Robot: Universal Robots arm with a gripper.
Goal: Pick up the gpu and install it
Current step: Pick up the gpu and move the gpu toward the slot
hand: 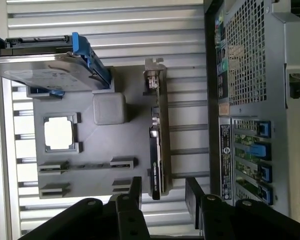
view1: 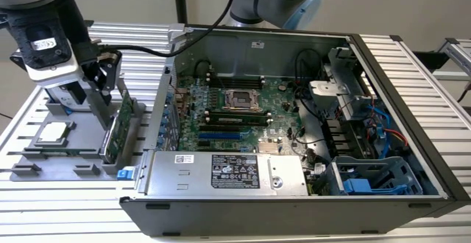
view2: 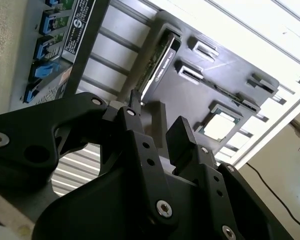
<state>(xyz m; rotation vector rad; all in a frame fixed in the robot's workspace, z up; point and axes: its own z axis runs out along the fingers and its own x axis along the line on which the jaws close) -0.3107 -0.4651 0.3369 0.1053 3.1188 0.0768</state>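
GPU (hand: 157, 150) stands on its edge in a slot of the grey holder tray (hand: 120, 145), just beside the open computer case (view1: 294, 215) on the exterior view's left. We see the gripper (hand: 164, 192) over it with its jaws wide apart, one to each side of the card, gripping nothing. We judge the main risk to be an off-centre close: one finger would meet the card first and tip it in its slot, so a lift could jam or slip.
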